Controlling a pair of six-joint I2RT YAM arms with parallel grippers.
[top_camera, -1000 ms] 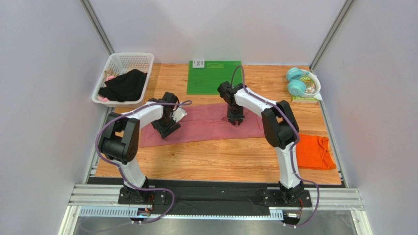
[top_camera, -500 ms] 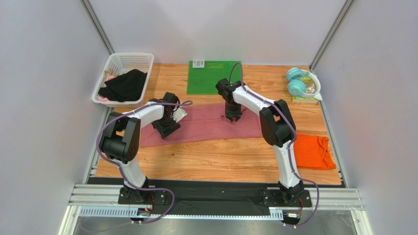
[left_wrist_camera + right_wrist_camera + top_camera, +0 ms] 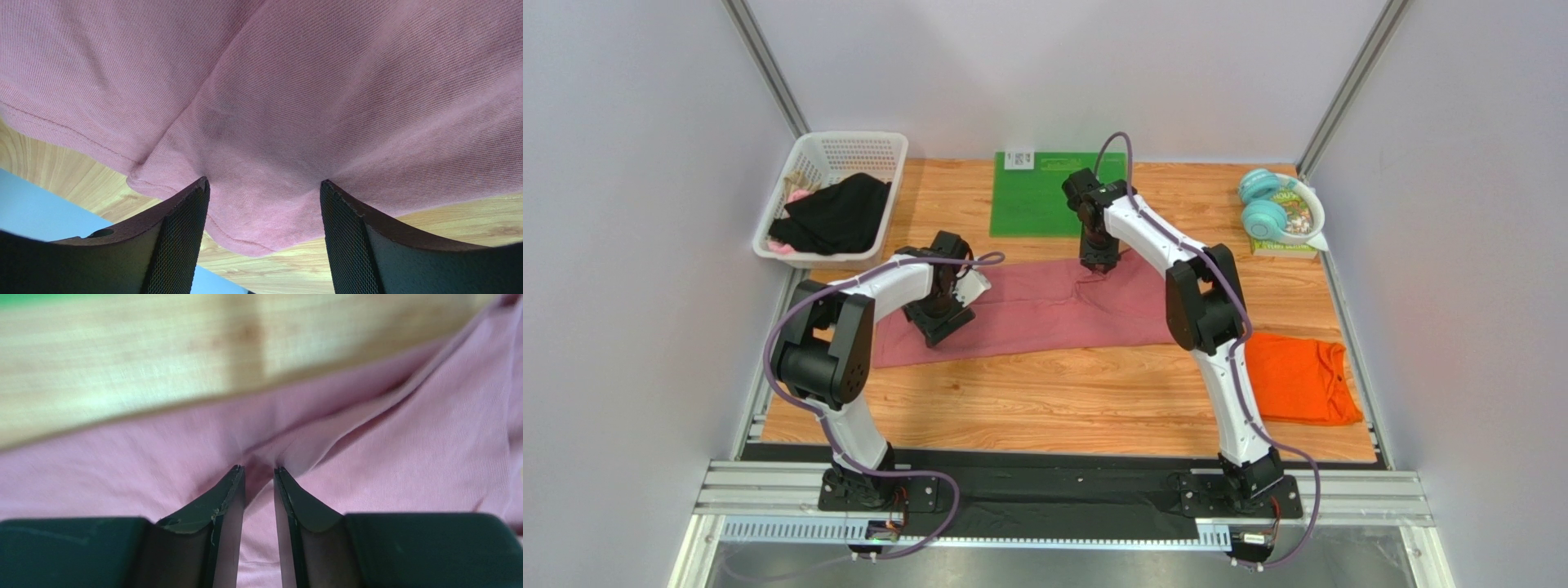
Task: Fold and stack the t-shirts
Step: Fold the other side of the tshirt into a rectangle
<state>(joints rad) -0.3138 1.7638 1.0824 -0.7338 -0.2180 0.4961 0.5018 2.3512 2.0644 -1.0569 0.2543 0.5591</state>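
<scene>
Pink t-shirt (image 3: pixel 1038 312) spread as a long strip across the middle of the bench (image 3: pixel 1075 404). Right gripper (image 3: pixel 259 471) nearly closed, pinching a raised fold at the shirt's far edge. Left gripper (image 3: pixel 264 184) spread wide, straddling the shirt's left end; apparently gripping nothing. Orange t-shirt (image 3: pixel 1302 380) lies at the bench's right edge, apart.

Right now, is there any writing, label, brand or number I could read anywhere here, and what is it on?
No text here can be read.
On the white tag at the far left corner of the green mat: dark marks, too small to read.
On the colourful printed card under the teal headphones: print too small to read.
On the pink t-shirt and the orange t-shirt: plain, no print.
</scene>
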